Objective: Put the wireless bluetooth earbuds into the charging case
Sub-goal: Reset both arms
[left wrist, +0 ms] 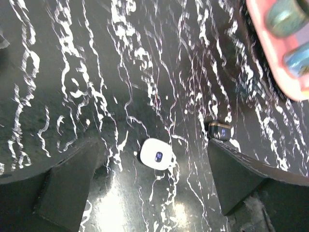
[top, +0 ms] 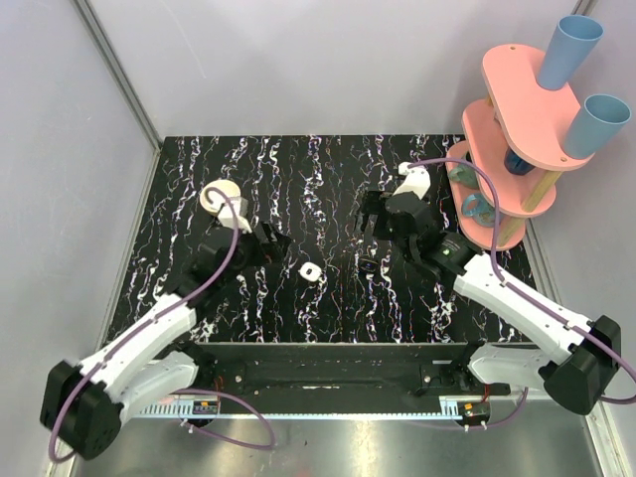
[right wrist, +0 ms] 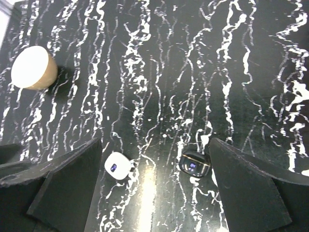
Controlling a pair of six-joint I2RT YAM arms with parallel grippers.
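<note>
A small white rounded charging case (top: 311,272) with a lit blue display lies on the black marbled table (top: 298,179), and it looks closed. No earbuds show in any view. In the left wrist view the case (left wrist: 157,155) lies on the table between the wide-apart fingers of my left gripper (left wrist: 153,149), touching neither. My left gripper (top: 276,241) is open, just left of the case. My right gripper (top: 381,221) is open and empty above the table. In its view the white case (right wrist: 117,166) lies near its left finger, under the gripper (right wrist: 155,142).
A black case with gold trim and a lit display (right wrist: 194,164) lies right of the white one (left wrist: 219,130). A cream round object (top: 219,196) stands at the back left. A pink tiered stand (top: 517,99) with blue cups (top: 568,50) stands at the back right.
</note>
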